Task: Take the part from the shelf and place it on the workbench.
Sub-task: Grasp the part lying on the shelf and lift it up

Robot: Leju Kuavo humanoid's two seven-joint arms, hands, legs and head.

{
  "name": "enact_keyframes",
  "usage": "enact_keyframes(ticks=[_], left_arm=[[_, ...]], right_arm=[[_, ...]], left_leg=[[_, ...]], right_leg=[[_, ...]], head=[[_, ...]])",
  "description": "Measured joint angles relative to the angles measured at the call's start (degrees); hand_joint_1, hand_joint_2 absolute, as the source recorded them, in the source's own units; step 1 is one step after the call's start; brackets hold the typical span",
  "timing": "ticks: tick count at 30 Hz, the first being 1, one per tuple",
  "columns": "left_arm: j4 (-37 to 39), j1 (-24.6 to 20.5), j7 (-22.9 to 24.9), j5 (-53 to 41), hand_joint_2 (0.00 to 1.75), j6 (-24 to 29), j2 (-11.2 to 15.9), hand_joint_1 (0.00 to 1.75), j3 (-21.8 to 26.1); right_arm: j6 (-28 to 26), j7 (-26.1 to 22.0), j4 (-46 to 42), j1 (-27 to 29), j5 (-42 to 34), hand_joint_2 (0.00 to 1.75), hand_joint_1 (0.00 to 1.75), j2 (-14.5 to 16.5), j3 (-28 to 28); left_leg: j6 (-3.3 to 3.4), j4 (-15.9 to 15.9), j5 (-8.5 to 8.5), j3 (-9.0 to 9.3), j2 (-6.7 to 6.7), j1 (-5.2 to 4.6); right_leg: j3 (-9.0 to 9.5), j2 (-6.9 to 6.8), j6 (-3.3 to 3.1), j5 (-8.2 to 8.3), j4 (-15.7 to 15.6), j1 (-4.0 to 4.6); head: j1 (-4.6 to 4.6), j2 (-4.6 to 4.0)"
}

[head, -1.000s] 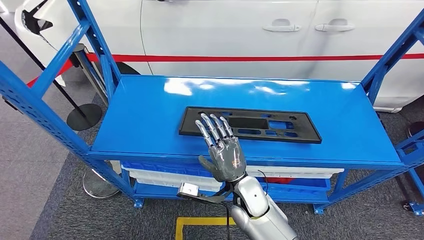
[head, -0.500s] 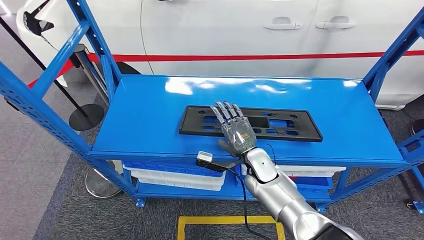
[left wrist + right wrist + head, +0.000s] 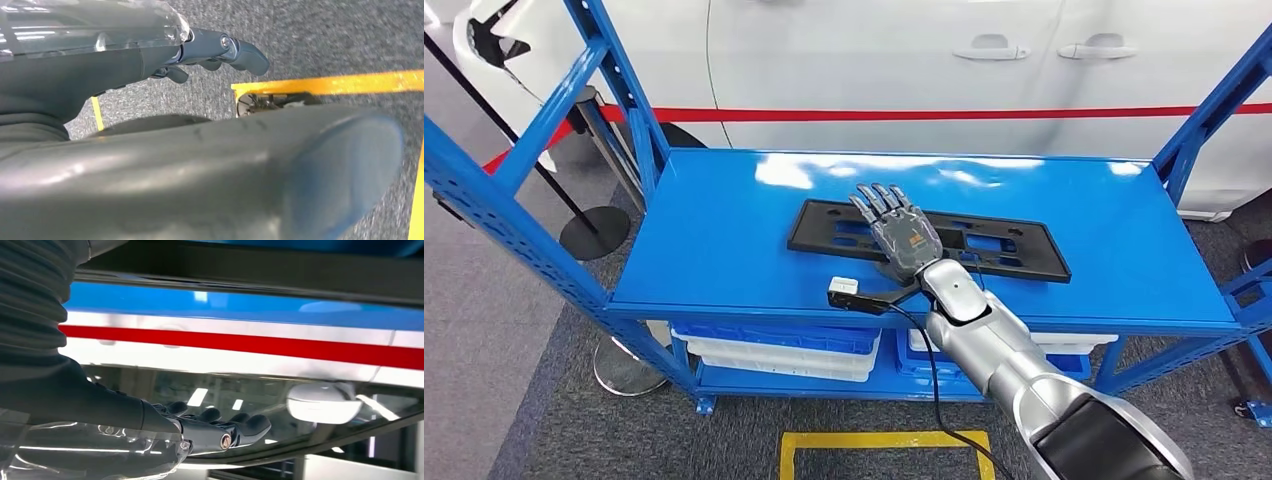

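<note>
The flat black part (image 3: 929, 240) is laid lengthwise on the blue shelf (image 3: 724, 250), and the right hand (image 3: 896, 232) is held over it with fingers spread and nothing gripped, presumably so that a grasp can be set.

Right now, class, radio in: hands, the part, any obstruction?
Right hand flat over black part, fingers spread, nothing gripped. Left hand hanging, empty. Part lies on blue shelf, nothing on it.

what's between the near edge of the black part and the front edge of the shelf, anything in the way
In the head view, mostly bare blue shelf. The right arm's small white wrist camera hangs over that strip, beside the right hand spread above the black part.
</note>
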Motion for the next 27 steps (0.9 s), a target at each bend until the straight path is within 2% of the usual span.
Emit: enact_keyframes(ticks=[2, 3, 5, 6, 7, 8, 10, 11, 12, 13, 15, 17, 18, 20, 21, 22, 23, 24, 25, 27], left_arm=[[0.0, 0.0, -0.4, 0.1, 0.00, 0.0, 0.1, 0.00, 0.1], [0.0, 0.0, -0.7, 0.2, 0.00, -0.1, 0.1, 0.00, 0.1], [0.0, 0.0, -1.2, 0.4, 0.00, -0.3, 0.2, 0.00, 0.1], [0.0, 0.0, -1.4, 0.5, 0.00, -0.5, 0.3, 0.00, 0.1], [0.0, 0.0, -1.6, 0.6, 0.00, -0.6, 0.4, 0.00, 0.2], [0.0, 0.0, -1.7, 0.6, 0.00, -0.7, 0.5, 0.00, 0.2], [0.0, 0.0, -2.0, 0.6, 0.00, -0.8, 0.6, 0.00, 0.2], [0.0, 0.0, -2.2, 0.7, 0.00, -0.8, 0.7, 0.00, 0.2], [0.0, 0.0, -2.4, 0.7, 0.00, -0.8, 0.8, 0.00, 0.2], [0.0, 0.0, -2.7, 0.7, 0.00, -0.8, 0.8, 0.00, 0.2], [0.0, 0.0, -3.1, 0.9, 0.00, -0.8, 1.0, 0.00, 0.3], [0.0, 0.0, -3.4, 1.1, 0.00, -0.8, 1.3, 0.00, 0.4], [0.0, 0.0, -3.5, 1.2, 0.00, -0.8, 1.4, 0.00, 0.5], [0.0, 0.0, -3.7, 1.4, 0.00, -0.8, 1.5, 0.00, 0.6], [0.0, 0.0, -3.9, 1.5, 0.00, -0.8, 1.6, 0.00, 0.7], [0.0, 0.0, -4.3, 1.7, 0.00, -0.8, 1.7, 0.00, 0.7], [0.0, 0.0, -4.8, 1.9, 0.00, -0.8, 1.9, 0.00, 0.8], [0.0, -0.1, -5.4, 2.0, 0.00, -0.9, 2.1, 0.00, 0.9], [0.0, -0.2, -6.0, 2.2, 0.00, -1.0, 2.2, 0.00, 0.9], [0.0, -0.6, -6.9, 2.6, 0.00, -1.3, 2.5, 0.00, 1.1]], right_arm=[[0.8, -0.1, 0.7, -0.9, -0.2, 1.75, 0.00, -0.1, 0.5], [1.5, 0.0, 1.1, -1.4, -0.2, 1.75, 0.00, -0.1, 0.7], [3.1, 0.4, 1.9, -1.9, 0.0, 1.75, 0.00, -0.1, 1.4], [4.0, 0.7, 2.2, -2.0, 0.3, 1.75, 0.00, -0.2, 1.8], [4.8, 1.1, 2.6, -2.0, 0.5, 1.75, 0.00, -0.2, 2.2], [5.7, 1.5, 2.8, -2.1, 0.7, 1.75, 0.00, -0.2, 2.5], [7.4, 2.0, 3.2, -2.7, 0.8, 1.75, 0.00, -0.3, 3.1], [8.3, 2.1, 3.3, -3.2, 0.7, 1.75, 0.00, -0.3, 3.3], [9.1, 2.1, 3.3, -3.6, 0.7, 1.75, 0.00, -0.4, 3.6], [9.8, 2.1, 3.4, -3.9, 0.6, 1.75, 0.00, -0.5, 3.8], [11.1, 2.1, 3.4, -4.2, 0.3, 1.75, 0.00, -0.8, 4.3], [12.0, 2.0, 3.4, -4.5, 0.1, 1.75, 0.00, -1.2, 4.7], [12.2, 2.0, 3.4, -4.7, 0.0, 1.75, 0.00, -1.3, 4.9], [13.4, 2.0, 3.4, -4.9, 0.0, 1.75, 0.00, -1.5, 5.3], [14.7, 2.0, 3.5, -5.0, -0.2, 1.75, 0.00, -1.6, 5.5], [16.5, 1.8, 3.5, -5.1, -0.4, 1.75, 0.00, -1.7, 5.8], [18.6, 1.5, 3.6, -5.5, -0.8, 1.75, 0.00, -1.7, 6.1], [21.0, 1.1, 3.7, -6.1, -1.4, 1.75, 0.00, -1.8, 6.5], [23.1, 0.7, 3.7, -6.9, -1.9, 1.75, 0.00, -1.9, 6.8], [25.9, 0.0, 3.7, -8.1, -2.7, 1.75, 0.00, -2.2, 7.4]], left_leg=[[0.74, -0.5, 0.33, 0.18, 0.03, 0.13], [1.06, -0.7, 0.47, 0.27, 0.06, 0.19], [1.40, -0.7, 0.46, 0.25, 0.08, 0.05], [1.45, -0.6, 0.44, 0.26, 0.05, -0.01], [1.48, -0.6, 0.41, 0.26, 0.00, -0.04], [1.46, -0.5, 0.37, 0.27, -0.06, -0.06], [1.26, -0.2, 0.23, 0.26, -0.14, -0.11], [1.07, -0.1, 0.11, 0.19, -0.15, -0.25], [0.86, 0.0, 0.05, 0.10, -0.14, -0.37], [0.61, 0.1, 0.03, 0.03, -0.12, -0.46], [0.07, 0.0, 0.02, -0.01, -0.12, -0.51], [-0.51, 1.4, -1.13, -0.58, -0.09, -0.38], [-0.79, 3.6, -2.53, -1.52, -0.07, -0.30], [-1.26, 11.0, -6.17, -4.77, -0.02, -0.06], [-1.45, 14.3, -7.34, -6.30, -0.02, 0.04], [-1.60, 16.1, -7.56, -7.14, -0.01, 0.13], [-1.69, 15.5, -6.65, -6.89, 0.00, 0.22], [-1.70, 12.8, -4.86, -5.55, 0.01, 0.32], [-1.62, 8.7, -2.84, -3.56, 0.06, 0.40], [-1.19, 2.0, -0.59, -0.21, 0.10, 0.32]], right_leg=[[-0.80, -0.04, 0.54, -1.31, 1.8, -0.11], [-1.98, -0.05, 0.73, -2.77, 4.4, -0.15], [-5.55, -0.09, 0.93, -6.09, 11.8, -0.16], [-7.02, -0.09, 0.99, -6.90, 14.7, -0.17], [-7.70, -0.09, 0.98, -6.69, 15.8, -0.17], [-7.27, -0.10, 0.89, -5.43, 14.7, -0.17], [-4.00, -0.10, 0.48, -1.62, 7.6, -0.13], [-2.37, -0.10, 0.26, -0.31, 4.1, -0.03], [-1.31, -0.10, 0.06, 0.36, 1.7, 0.08], [-0.89, -0.08, -0.12, 0.42, 0.6, 0.21], [-0.82, -0.08, -0.56, 0.55, 0.3, 0.24], [-0.64, -0.14, -1.19, 0.82, -0.1, 0.00], [-0.55, -0.16, -1.48, 0.93, -0.3, -0.12], [-0.52, -0.17, -1.80, 0.92, -0.3, -0.11], [-0.51, -0.17, -1.84, 0.89, -0.3, -0.10], [-0.51, -0.17, -1.85, 0.86, -0.2, -0.09], [-0.51, -0.15, -1.82, 0.83, -0.1, -0.10], [-0.46, -0.10, -1.75, 0.78, -0.1, -0.12], [-0.40, -0.06, -1.63, 0.70, 0.0, -0.14], [-0.43, -0.04, -1.16, 0.60, 0.2, 0.03]], head=[[0.02, 0.00], [0.03, 0.00], [0.03, -0.01], [0.03, -0.01], [0.03, -0.01], [0.03, 0.00], [0.03, 0.00], [0.01, 0.00], [-0.02, 0.00], [-0.04, 0.00], [-0.06, 0.00], [-0.09, 0.00], [-0.11, 0.00], [-0.15, 0.00], [-0.14, 0.00], [-0.14, 0.00], [-0.14, 0.00], [-0.15, 0.00], [-0.15, 0.00], [-0.13, 0.00]])
